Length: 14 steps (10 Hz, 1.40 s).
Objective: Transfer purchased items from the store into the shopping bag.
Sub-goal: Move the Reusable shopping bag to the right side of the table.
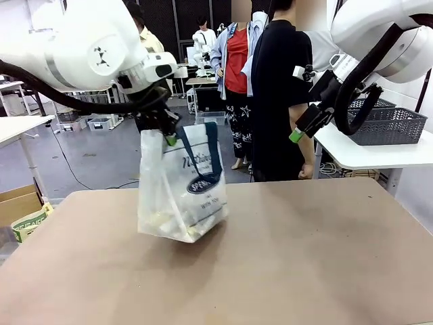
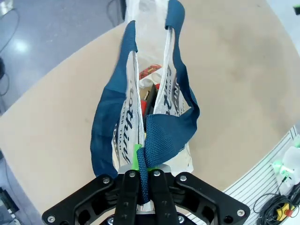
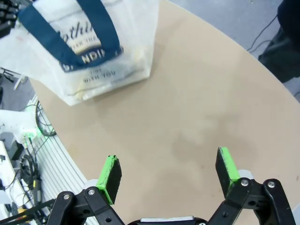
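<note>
Tan tabletop (image 1: 291,264) fills the foreground, and behind its far edge you can see a person in dark clothes (image 1: 274,101) standing beside a white side table (image 1: 379,154) that carries the dark grey mesh basket (image 1: 385,124), the store, which sits just behind your right arm.

Your left gripper (image 1: 164,133) is clamped on one navy strap handle (image 2: 161,138) of the shopping bag (image 1: 181,193); in the left wrist view the strap runs straight down between the closed fingers, with a green pad (image 2: 137,157) pressed against its side. The bag hangs directly below that gripper, tilted, with only its lower corner looking close to the tabletop; you cannot tell from the front view whether it touches. Looking down past the fingers, the bag's mouth is parted, the second handle (image 2: 110,117) drapes loosely to one side, and something red and white (image 2: 151,79) lies inside, too hidden to identify. The round navy logo (image 1: 203,184) with lettering faces you.

Your right gripper (image 3: 168,171) hangs well apart from the bag, raised above the table near the person's side. Its fingers are spread wide with nothing between the green pads (image 3: 111,174), and only bare tabletop lies under them; the bag sits far ahead of those fingers, toward the upper corner of the right wrist view
</note>
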Each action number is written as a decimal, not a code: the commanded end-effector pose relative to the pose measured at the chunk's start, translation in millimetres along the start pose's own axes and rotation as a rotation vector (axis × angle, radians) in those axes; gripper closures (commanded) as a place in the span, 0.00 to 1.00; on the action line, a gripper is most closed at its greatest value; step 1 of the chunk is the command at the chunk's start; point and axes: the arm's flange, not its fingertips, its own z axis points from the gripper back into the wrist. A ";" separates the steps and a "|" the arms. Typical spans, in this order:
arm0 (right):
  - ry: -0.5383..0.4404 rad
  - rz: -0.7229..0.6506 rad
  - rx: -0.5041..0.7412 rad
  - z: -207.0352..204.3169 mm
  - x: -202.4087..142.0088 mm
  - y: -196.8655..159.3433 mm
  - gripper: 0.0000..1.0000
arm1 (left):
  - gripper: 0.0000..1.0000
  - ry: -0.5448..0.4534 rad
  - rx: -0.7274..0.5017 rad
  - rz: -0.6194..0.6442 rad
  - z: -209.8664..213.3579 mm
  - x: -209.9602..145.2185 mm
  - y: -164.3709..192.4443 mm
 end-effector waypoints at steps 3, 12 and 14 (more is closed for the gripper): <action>-0.002 -0.018 0.008 0.9 1.5 0.9 0.00 | 1.00 -0.027 0.140 0.127 29.2 -13.6 54.2; -0.002 -0.018 0.008 0.9 1.5 0.9 0.00 | 1.00 -0.134 0.355 0.366 34.7 -117.3 182.1; -0.002 -0.018 0.008 0.9 1.5 0.9 0.00 | 1.00 -0.137 0.378 0.353 30.1 -139.1 196.6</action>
